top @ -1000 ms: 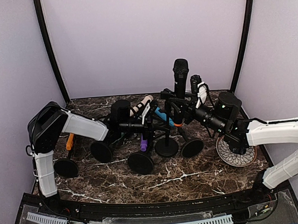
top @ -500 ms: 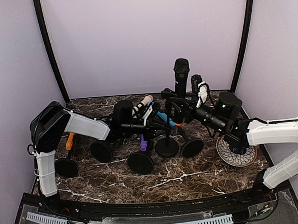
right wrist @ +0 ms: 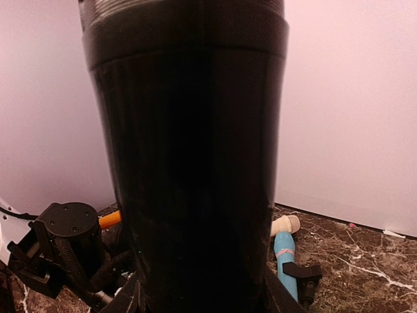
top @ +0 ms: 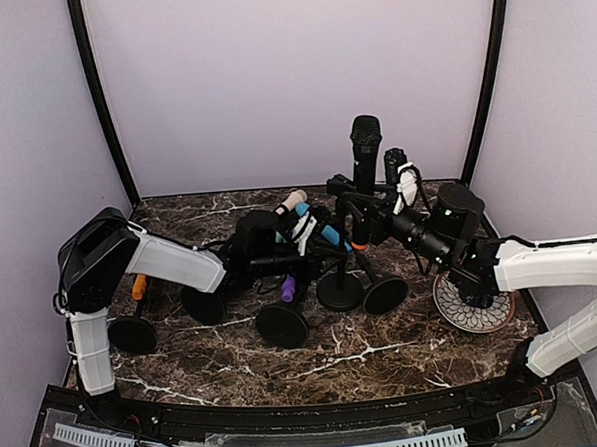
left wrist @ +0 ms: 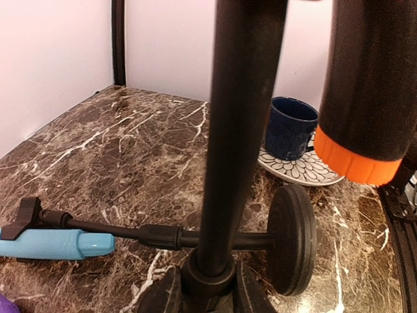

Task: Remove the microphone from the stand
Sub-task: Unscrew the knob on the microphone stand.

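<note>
Currently: stand [top: 339, 291] upright mid-table; my left claw [left wrist: 207, 290] pinches a pole [left wrist: 234, 130], apparently its own. Microphone [top: 365, 155] stands vertical atop it, head up. My right claw [right wrist: 203, 295], the nearer, grips the body from the right; extraction, I judge, runs straight upward.

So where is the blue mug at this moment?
In the left wrist view the mug stands on the patterned plate, beyond a fallen stand's round base; from above, that plate lies on the right, under the right arm.
</note>
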Robot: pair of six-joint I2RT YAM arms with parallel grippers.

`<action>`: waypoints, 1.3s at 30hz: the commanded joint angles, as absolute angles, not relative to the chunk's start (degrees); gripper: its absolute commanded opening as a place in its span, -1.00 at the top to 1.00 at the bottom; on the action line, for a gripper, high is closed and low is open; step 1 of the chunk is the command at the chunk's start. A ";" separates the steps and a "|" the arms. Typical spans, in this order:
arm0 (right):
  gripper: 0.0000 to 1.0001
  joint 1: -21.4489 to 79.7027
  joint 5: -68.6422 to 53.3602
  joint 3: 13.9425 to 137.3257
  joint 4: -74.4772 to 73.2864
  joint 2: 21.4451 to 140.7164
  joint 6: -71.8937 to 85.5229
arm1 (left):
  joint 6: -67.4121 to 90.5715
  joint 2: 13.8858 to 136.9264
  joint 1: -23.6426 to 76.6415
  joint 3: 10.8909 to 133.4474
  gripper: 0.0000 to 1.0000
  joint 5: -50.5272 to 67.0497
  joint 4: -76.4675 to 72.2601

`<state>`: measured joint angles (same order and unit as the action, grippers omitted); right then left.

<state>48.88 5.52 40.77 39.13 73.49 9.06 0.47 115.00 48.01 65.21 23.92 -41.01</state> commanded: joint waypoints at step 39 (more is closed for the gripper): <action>-0.17 54.36 13.16 39.85 39.23 72.11 5.54 | 11.01 99.15 55.34 55.94 -0.21 -6.56 -28.41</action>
<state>53.91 13.67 40.47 39.31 73.63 5.15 13.87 103.68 55.79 57.45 -7.99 -27.40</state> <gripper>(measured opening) 0.525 0.580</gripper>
